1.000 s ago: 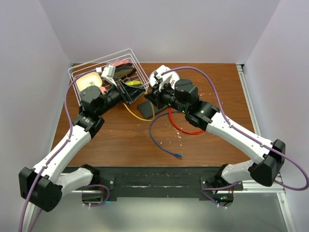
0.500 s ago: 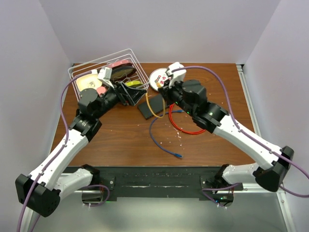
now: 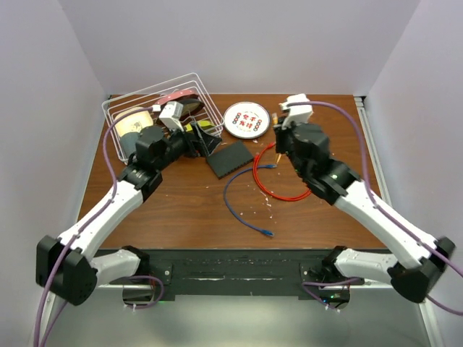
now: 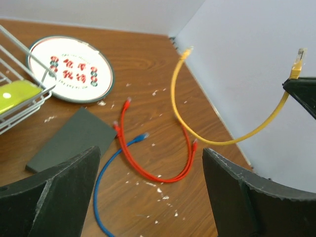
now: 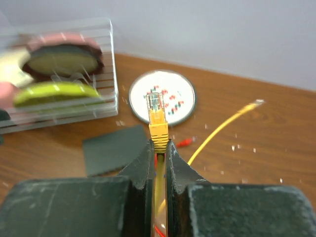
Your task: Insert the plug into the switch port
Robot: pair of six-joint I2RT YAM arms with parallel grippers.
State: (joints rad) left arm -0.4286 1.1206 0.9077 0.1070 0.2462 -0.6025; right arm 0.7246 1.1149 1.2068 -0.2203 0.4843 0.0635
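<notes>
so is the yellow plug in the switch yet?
No, the right hand holds the yellow plug in the air, clear of the switch.

A robotics lab cell: bare white walls [image 3: 239,43] box in a wooden table [image 3: 181,210].

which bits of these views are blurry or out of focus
Right wrist: the wire rack at left is smeared, while the yellow plug in the right hand is fairly sharp. Left wrist: its own fingers are soft and dark, the plate clear. Top external: even light, sharp except for the blurred right arm.
</notes>
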